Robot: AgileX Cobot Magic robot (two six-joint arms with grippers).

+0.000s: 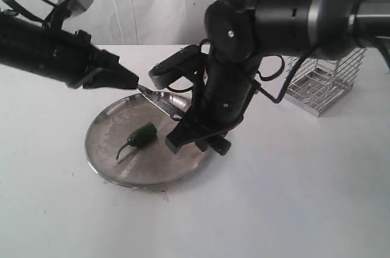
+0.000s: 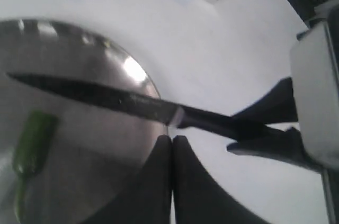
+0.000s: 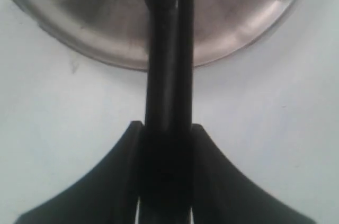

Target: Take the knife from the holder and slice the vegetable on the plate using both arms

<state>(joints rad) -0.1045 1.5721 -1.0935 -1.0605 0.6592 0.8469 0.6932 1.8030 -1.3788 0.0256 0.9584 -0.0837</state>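
Firmly gripped by its handle in the right pincer (image 3: 166,128), the knife (image 2: 122,102) stretches over the plate (image 1: 158,163).
The right pincer's jaws stand partly apart, pressed on the black handle by the plate's right rim, with the blade pointing far-left. The left pincer (image 1: 131,80) is closed tight and empty at the plate's far-left edge, just beside the blade tip. The vegetable (image 1: 141,135) lies on the plate, apart from the blade. The holder (image 1: 320,84) stands on the table (image 1: 274,197), far right.
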